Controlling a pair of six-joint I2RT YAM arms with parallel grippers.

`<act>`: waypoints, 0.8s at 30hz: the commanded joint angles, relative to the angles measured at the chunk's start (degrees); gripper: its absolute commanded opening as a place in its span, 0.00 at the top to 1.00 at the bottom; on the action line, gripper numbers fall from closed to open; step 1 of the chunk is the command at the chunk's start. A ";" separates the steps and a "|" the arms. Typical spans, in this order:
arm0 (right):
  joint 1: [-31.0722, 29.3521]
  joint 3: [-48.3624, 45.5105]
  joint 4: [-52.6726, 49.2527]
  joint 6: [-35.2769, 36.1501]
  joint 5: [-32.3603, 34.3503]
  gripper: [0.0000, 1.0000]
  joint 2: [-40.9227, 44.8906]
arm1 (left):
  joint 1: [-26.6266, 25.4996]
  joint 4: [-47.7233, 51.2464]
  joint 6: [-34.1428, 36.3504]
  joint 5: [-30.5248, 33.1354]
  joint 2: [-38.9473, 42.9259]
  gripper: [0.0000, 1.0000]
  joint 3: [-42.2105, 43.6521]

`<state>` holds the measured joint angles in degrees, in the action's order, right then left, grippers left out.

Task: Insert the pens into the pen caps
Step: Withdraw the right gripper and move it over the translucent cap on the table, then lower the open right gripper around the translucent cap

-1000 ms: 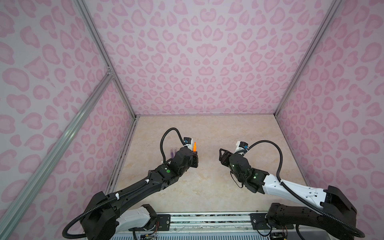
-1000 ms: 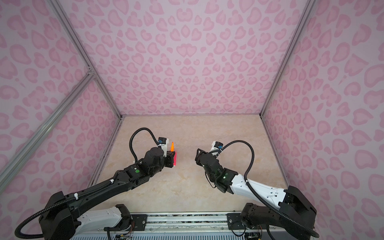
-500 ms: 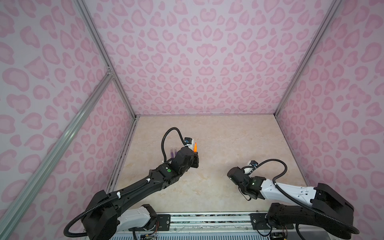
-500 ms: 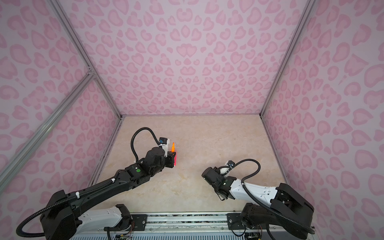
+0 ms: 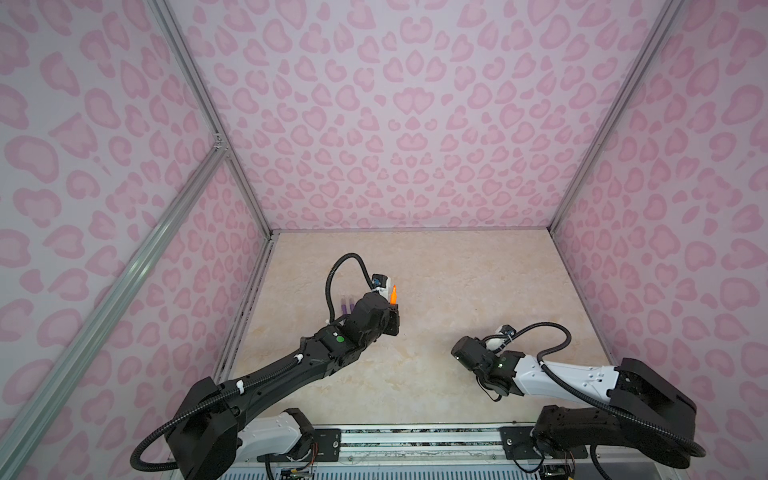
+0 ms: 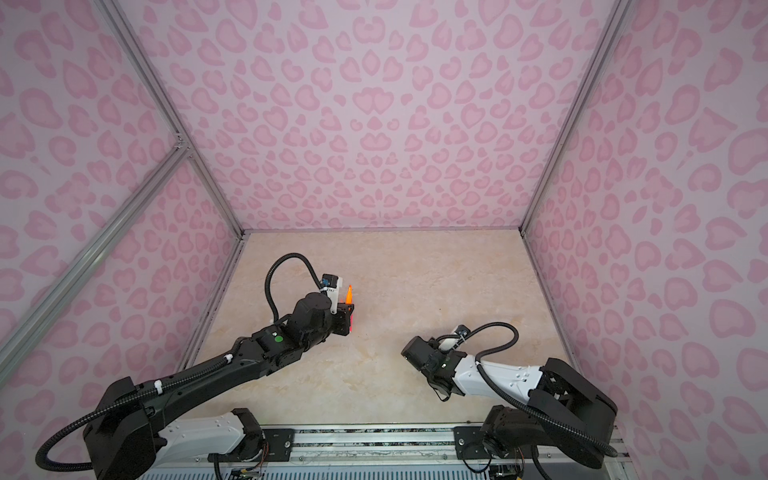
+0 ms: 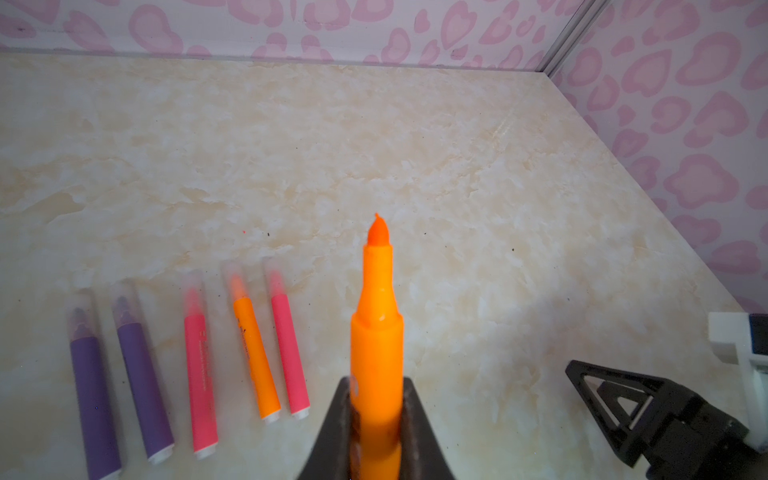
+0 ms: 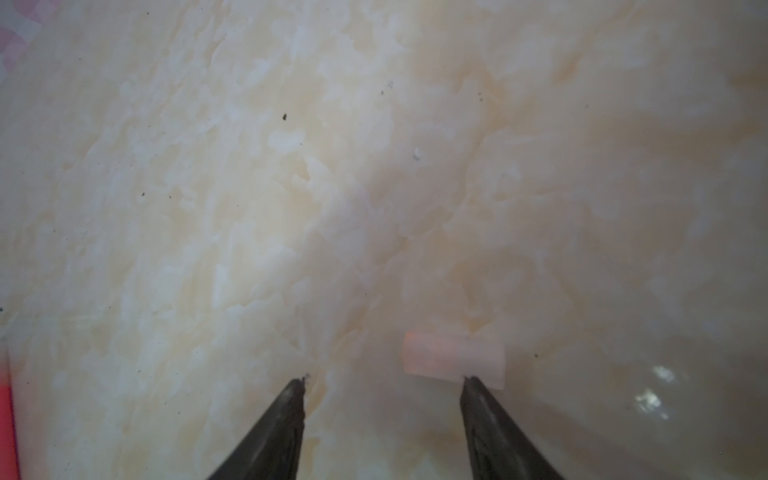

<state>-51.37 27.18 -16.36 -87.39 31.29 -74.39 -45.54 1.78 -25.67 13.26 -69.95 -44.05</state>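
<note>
My left gripper (image 7: 376,386) is shut on an orange pen (image 7: 376,332), holding it upright above the table with its pointed tip bare; the tip shows in both top views (image 5: 393,294) (image 6: 349,294). In the left wrist view, five pens lie in a row beside it: two purple pens (image 7: 93,399), a pink one (image 7: 199,374), an orange one (image 7: 255,353) and another pink one (image 7: 289,349). Each wears a clear pen cap (image 7: 193,291). My right gripper (image 8: 384,379) is open, low over the table. A loose clear pen cap (image 8: 451,357) lies just beyond one fingertip, mostly in line with the gap.
Pink-patterned walls close the beige marble table (image 5: 457,270) on three sides. The purple pens (image 5: 347,305) lie left of my left gripper. The right arm (image 5: 561,374) stretches low across the front right. A metal rail (image 5: 415,436) runs along the front edge.
My right arm has pulled away from the middle, back to the front right, and dropped low to the table. The left arm holds still with the orange pen.
</note>
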 commanded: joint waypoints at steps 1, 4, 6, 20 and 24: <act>-0.06 -0.46 -1.00 -0.79 1.36 0.38 -0.16 | -0.03 -0.65 0.45 -0.54 -0.18 0.97 -0.77; -0.04 -0.79 -1.92 -1.46 1.92 0.38 0.26 | -0.07 -0.64 0.44 -0.61 0.08 0.97 -0.64; -0.04 -1.43 -2.10 -2.04 2.18 0.38 0.94 | -0.07 -0.64 0.45 -0.68 0.25 0.97 -0.57; 1.22 -4.89 2.12 2.00 1.83 0.40 4.93 | -0.08 -0.69 0.27 -1.39 1.49 0.97 -0.33; 1.34 -4.72 2.97 1.58 1.33 0.42 2.98 | -0.08 -0.63 0.27 -1.39 1.49 0.97 -0.32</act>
<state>-50.11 22.31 -14.00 -86.32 32.18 -70.39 -45.60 1.78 -25.50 11.90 -68.79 -44.05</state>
